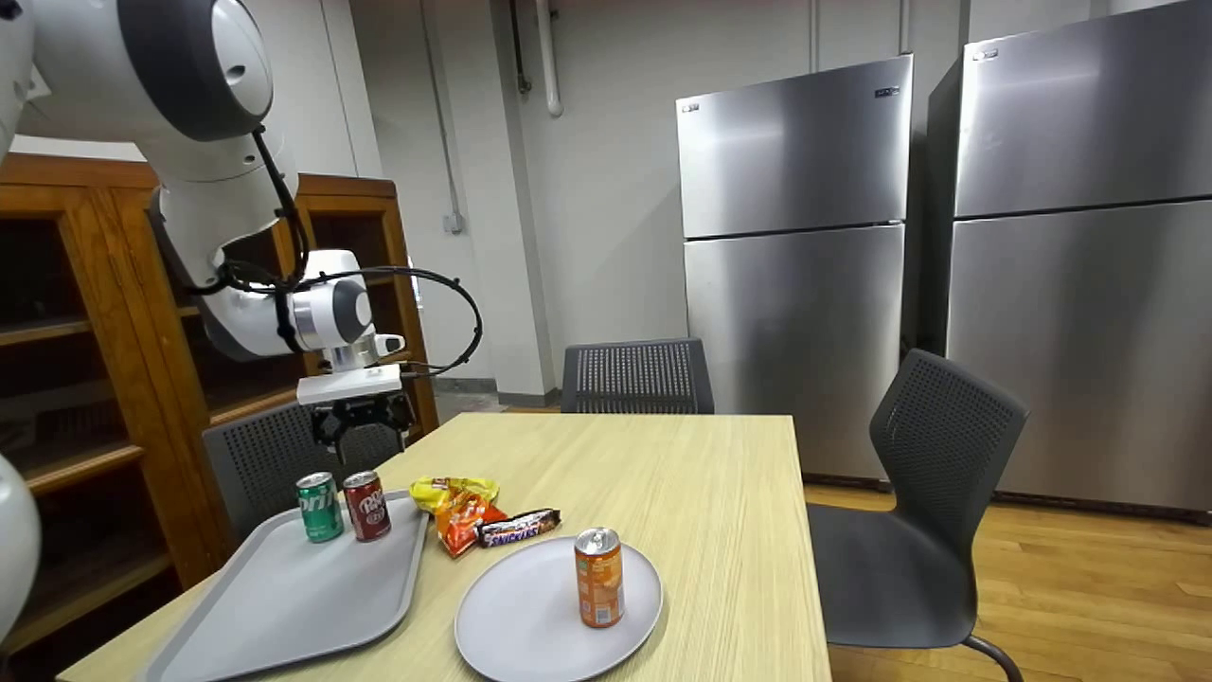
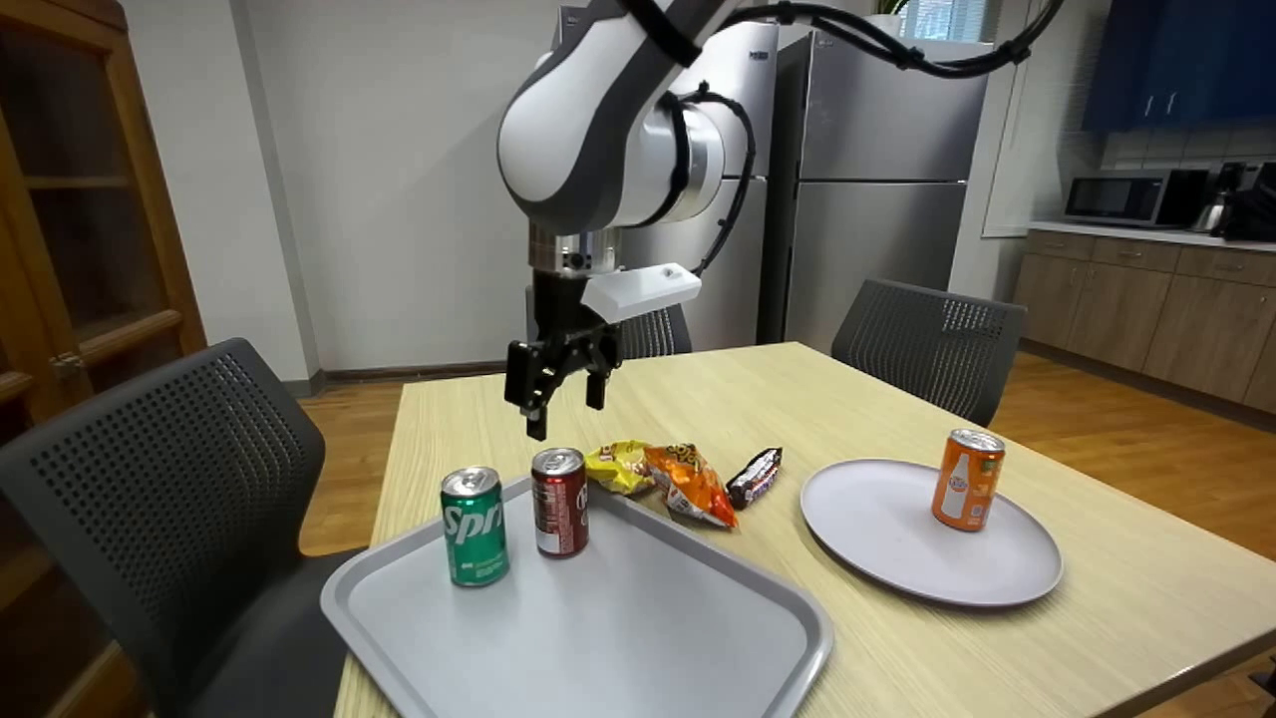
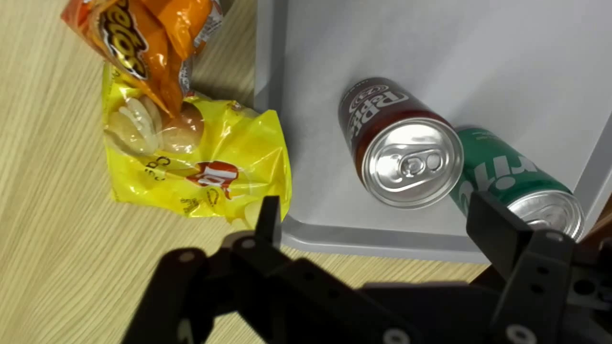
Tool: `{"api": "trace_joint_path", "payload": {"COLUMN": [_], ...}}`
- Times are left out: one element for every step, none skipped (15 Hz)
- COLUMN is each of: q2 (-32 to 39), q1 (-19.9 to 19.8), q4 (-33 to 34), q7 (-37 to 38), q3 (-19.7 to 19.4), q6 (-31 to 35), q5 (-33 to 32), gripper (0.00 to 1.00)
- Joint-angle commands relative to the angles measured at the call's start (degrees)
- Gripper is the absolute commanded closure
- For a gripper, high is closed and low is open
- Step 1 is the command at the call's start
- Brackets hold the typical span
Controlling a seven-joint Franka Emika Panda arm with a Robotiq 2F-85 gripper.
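Note:
My gripper hangs above the back of the grey tray, jaws wide apart with nothing between them. Nearest below it stands an upright dark red Dr Pepper can, its silver top well seen in the wrist view. Beside that can is a green Sprite can, also upright on the tray; the right finger partly covers it in the wrist view. A yellow chip bag lies on the table just outside the tray rim, with an orange Cheetos bag against it.
A Snickers bar lies beside the bags. An orange can stands on a round grey plate. Dark chairs surround the table, and a wooden cabinet rises behind the arm.

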Motion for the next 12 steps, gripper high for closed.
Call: {"api": "trace_joint_path", "payload": {"q2": [-3.8, -4.5, -5.2, -6.0, -6.7, -7.5, -8.3, -9.1, -9.9, -10.7, -11.4, -12.1], "q1": [-1.7, -2.3, -3.0, -3.8, -4.5, -5.2, -6.1, -6.9, -7.5, -8.3, -8.8, -9.5], "q4": [-1.9, -2.4, -2.8, -3.5, -3.8, -4.4, -5.1, -5.8, -6.4, -7.2, -7.8, -8.4], "q7": [0.9, 0.7, 0.6, 0.4, 0.3, 0.2, 0.1, 0.1, 0.2, 0.4, 0.7, 0.8], "q3": [-0.1, -0.1, -0.2, -0.3, -0.4, -0.6, -0.8, -1.1, -1.5, -2.0, -2.6, -3.1], "q6": [-0.6, -0.5, -0.3, -0.2, -0.2, -0.1, 0.0, 0.3, 0.3, 0.3, 0.3, 0.3], "q5": [0.6, 0.9, 1.1, 1.5, 1.8, 2.2, 2.5, 2.8, 3.0, 3.2, 3.2, 3.2], "gripper": [0.0, 0.0, 0.0, 0.0, 0.0, 0.0, 0.0, 0.0, 0.0, 0.0, 0.0, 0.0]}}
